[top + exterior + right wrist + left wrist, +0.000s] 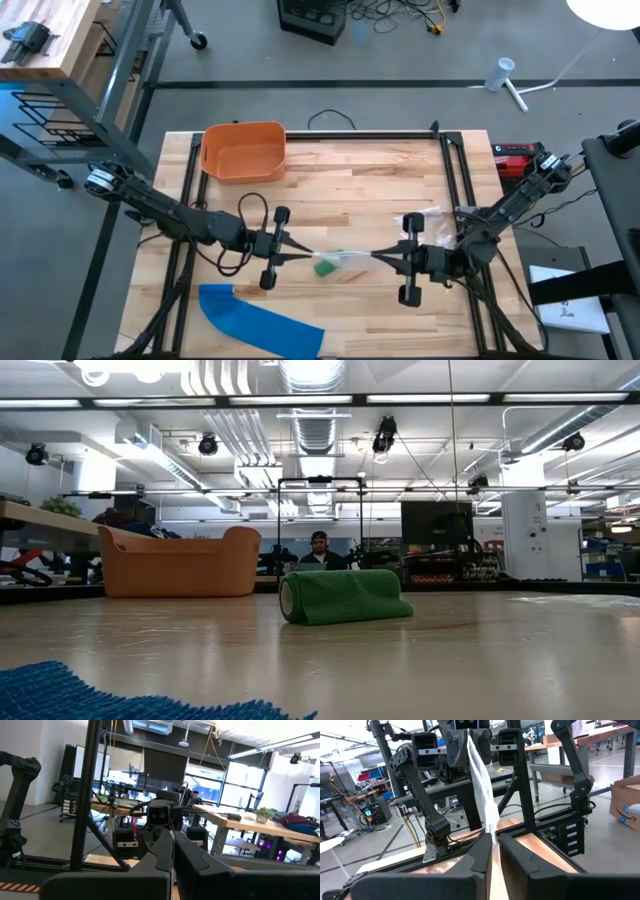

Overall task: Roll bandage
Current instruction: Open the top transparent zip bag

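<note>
No words, numbers or brand names are readable in any view. A cardboard box (626, 805) at the right edge of the left wrist view bears a dark curved arrow mark, without lettering.

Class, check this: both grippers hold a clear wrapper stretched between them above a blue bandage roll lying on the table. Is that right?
Not quite. The bandage roll is green, as the low view shows. The left gripper and right gripper do hold the clear wrapper above it.
</note>
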